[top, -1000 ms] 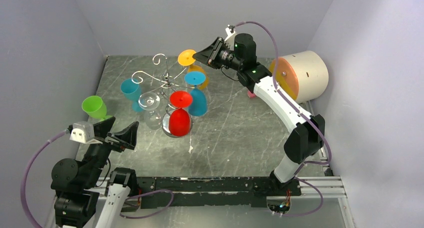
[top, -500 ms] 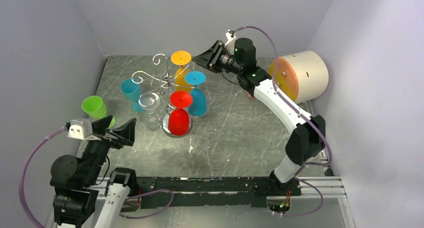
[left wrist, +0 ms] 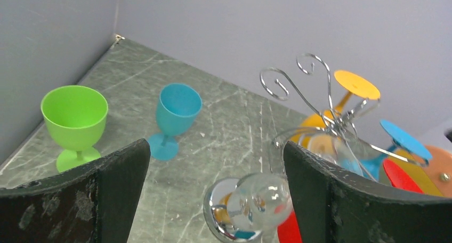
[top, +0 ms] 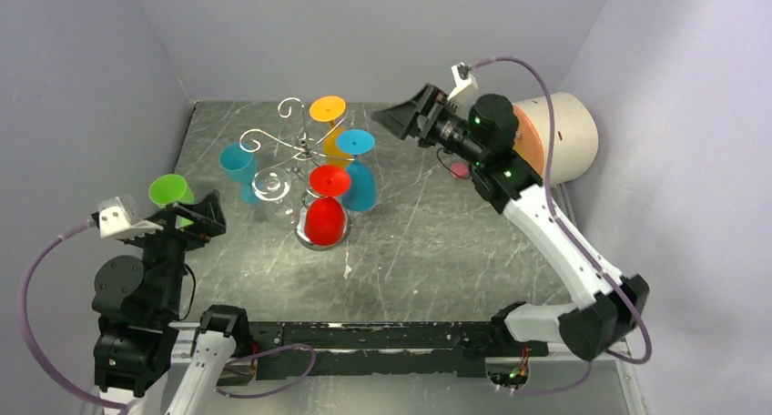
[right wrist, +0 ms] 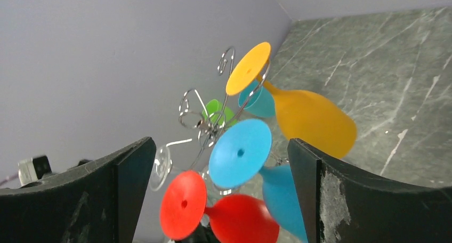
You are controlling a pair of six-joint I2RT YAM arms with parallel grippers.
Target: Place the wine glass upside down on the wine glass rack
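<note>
The right tool [top: 401,119] is released, its fingers spread wide with nothing between them. It hangs in the air to the right of the wine glass rack [top: 300,146], apart from it. The orange wine glass [top: 328,108] hangs upside down by its foot on a far arm of that rack. A blue glass [top: 355,143], a red glass [top: 329,180] and a clear glass [top: 271,185] hang beside it. The left tool [top: 193,217], also released and empty, hovers over the near-left surface [top: 437,242]. A green glass [top: 167,190] stands upright just beside it, and a teal glass [top: 238,163] stands upright farther back.
</note>
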